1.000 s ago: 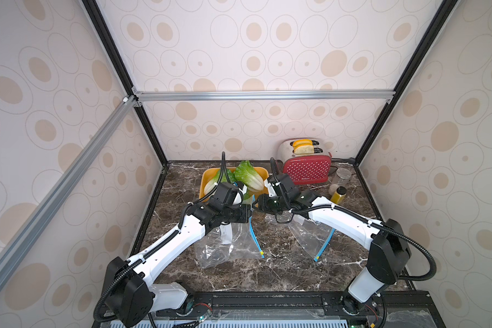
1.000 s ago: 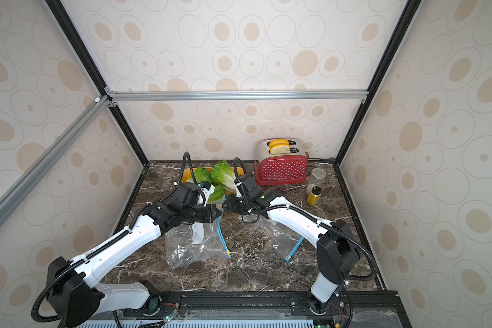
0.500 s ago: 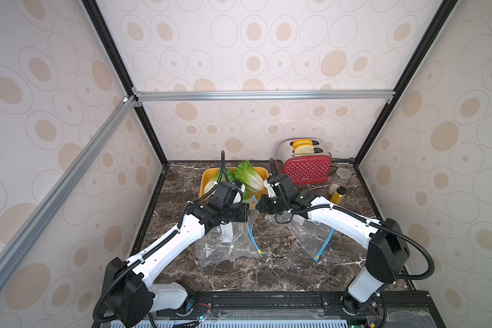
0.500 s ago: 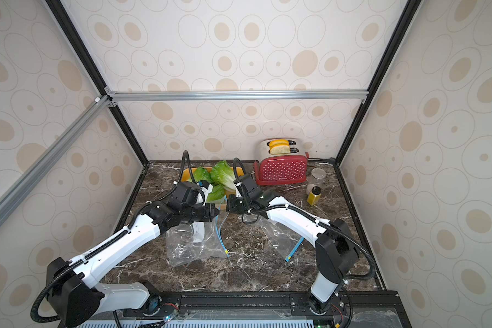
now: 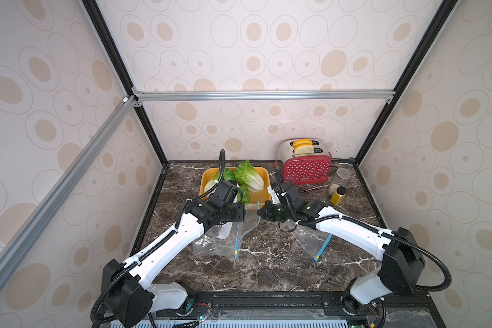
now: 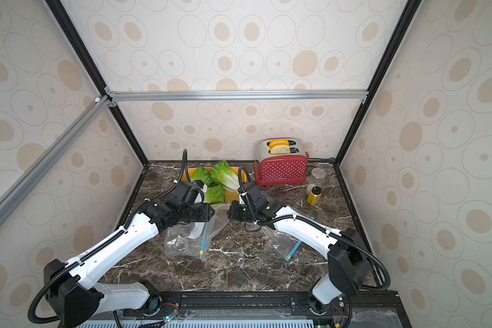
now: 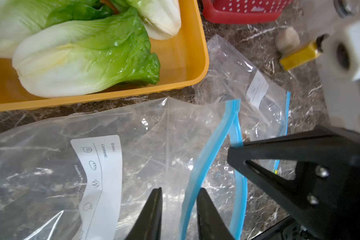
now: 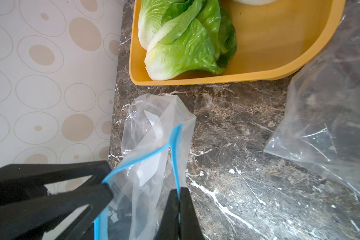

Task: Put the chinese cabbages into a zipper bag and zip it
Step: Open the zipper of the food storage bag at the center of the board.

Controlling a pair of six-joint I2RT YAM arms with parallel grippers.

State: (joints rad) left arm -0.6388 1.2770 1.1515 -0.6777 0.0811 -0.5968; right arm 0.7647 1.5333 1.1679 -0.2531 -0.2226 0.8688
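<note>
Your right claw [image 8: 178, 188] is squeezing tight on the blue zip strip [image 8: 175, 155] of the zipper bag [image 8: 150, 124]. Its two fingers are pressing together with the strip between them. They are holding that side of the bag's mouth up off the marble table [image 8: 237, 124].

Your left claw [image 7: 180, 190] is not squeezing. Its two fingers [image 7: 154, 207] are standing apart. The other side of the blue strip is running through the gap between them without being pinched.

The two claws are facing each other, very near, over the mouth of the bag. The mouth is gaping a little between its two blue sides. The rest of the bag is lying crumpled on the table below your left claw, with its white label [image 7: 100, 166] facing up.

The chinese cabbages [image 5: 249, 177] are lying in the yellow tray [image 5: 264, 173] at the back of the table, just behind the bag. You are looking at three of them, close together, each white at one end and green at the other.

A second bag [image 5: 307, 241] is lying flat under your right arm. A red toaster [image 5: 306, 170] with bread [image 5: 303, 146] in it is standing at the back, beside the tray. A little yellow bottle [image 5: 338, 196] is sitting near it.
</note>
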